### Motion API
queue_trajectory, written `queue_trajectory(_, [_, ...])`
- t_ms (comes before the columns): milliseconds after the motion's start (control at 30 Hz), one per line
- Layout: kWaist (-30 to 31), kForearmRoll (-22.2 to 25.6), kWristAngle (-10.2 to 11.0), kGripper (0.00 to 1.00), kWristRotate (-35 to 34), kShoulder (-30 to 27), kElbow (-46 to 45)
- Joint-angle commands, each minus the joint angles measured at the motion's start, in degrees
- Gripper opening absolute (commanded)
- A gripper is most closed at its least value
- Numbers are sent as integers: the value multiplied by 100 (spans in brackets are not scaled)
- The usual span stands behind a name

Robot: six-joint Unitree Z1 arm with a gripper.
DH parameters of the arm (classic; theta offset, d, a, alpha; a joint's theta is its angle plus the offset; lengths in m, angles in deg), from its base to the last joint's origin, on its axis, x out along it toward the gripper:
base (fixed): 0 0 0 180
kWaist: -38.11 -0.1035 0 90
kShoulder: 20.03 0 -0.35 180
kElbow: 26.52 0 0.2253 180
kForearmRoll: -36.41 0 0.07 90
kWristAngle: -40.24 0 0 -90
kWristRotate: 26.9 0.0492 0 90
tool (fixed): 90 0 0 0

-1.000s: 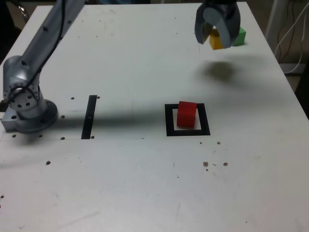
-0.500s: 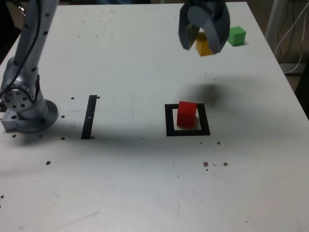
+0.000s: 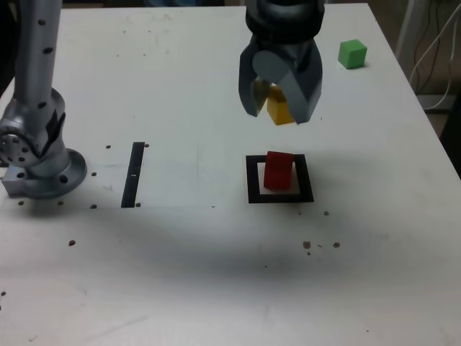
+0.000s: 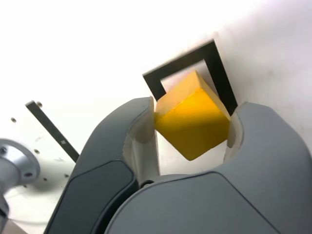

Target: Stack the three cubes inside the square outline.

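My gripper [image 3: 279, 108] hangs in the air, shut on the yellow cube [image 3: 279, 107], a little behind and above the square outline [image 3: 280, 179]. The red cube [image 3: 278, 171] stands inside that outline on the table. The green cube [image 3: 352, 54] rests alone at the far right of the exterior view. In the wrist view the yellow cube [image 4: 192, 117] sits tilted between my two grey fingers [image 4: 122, 146], with my gripper [image 4: 191, 131] closed on it. Behind it shows part of the black square outline [image 4: 195, 58]; the red cube is hidden there.
A narrow black strip [image 3: 134, 173] lies on the white table [image 3: 180, 259] left of the outline in the exterior view. The arm's round base [image 3: 39, 162] stands at the left edge. Cables hang past the table's right edge [image 3: 439, 65].
The gripper has carried the yellow cube from beside the green cube at the back right toward the exterior view's left and nearer, close above the red cube. The green cube now stands uncovered.
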Motion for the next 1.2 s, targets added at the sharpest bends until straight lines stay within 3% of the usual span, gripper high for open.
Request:
queue_trajectory(0, [115, -34, -50, 26, -120, -25, -72])
queue_trajectory(467, [218, -497, -208, 26, -297, 0, -613])
queue_trajectory(867, [318, -1026, -188, 26, -358, -34, -1057])
queue_trajectory(1167, [427, -1230, -42, 26, -300, -20, -1231])
